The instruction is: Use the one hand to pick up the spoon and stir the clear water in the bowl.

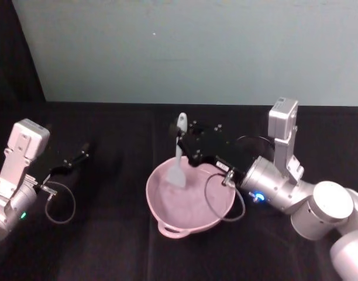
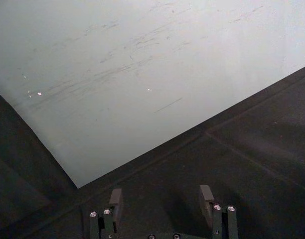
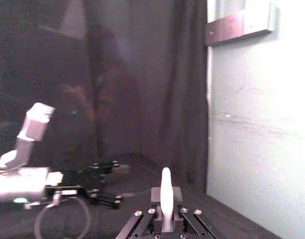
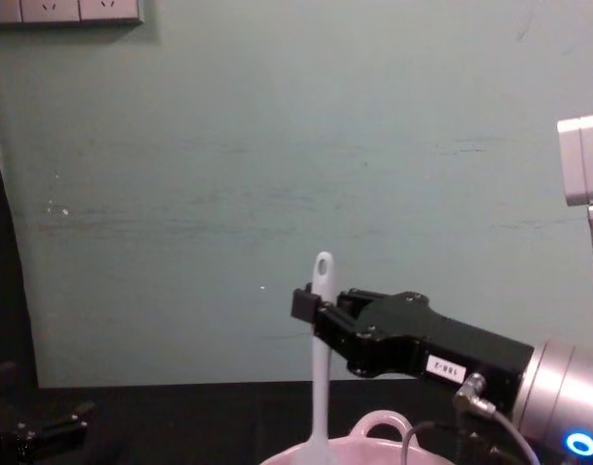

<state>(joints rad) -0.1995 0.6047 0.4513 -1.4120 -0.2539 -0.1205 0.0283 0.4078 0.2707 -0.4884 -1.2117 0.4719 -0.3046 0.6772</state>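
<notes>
Mid-table: pale pink bowl [image 1: 193, 212] on the black table [image 1: 109, 246], loop handle [image 1: 173, 232] on the rim nearest the robot.
Right pincer [image 1: 182, 139]: reaching in from the right, hanging over the bowl's far rim; jaws clamped on the spoon's handle, just below the holed tip.
Spoon [image 1: 178, 153]: white, close to upright, hole end up, broad flat head down inside the bowl on its far-left side (chest view: shaft drops straight down in front of the pink rim). Head touching the bottom or not: cannot tell.
Grip detail: right wrist view looks along the pincer, handle tip sticking up between the two pads, no gap visible either side.
Right wrist: silver cylinder behind the black pincer body, small white number label on the side (chest view).
Cable [image 1: 217, 202]: dark loop from the right wrist, sagging across the bowl's right rim.
Left pincer [image 1: 84, 152]: well apart, far left, low over the table; fingers [image 2: 207, 196] spread wide, nothing between them (bare table and wall ahead of it).
Water: surface too faint to make out.
Wall [image 1: 196, 52]: pale teal, behind the table.
</notes>
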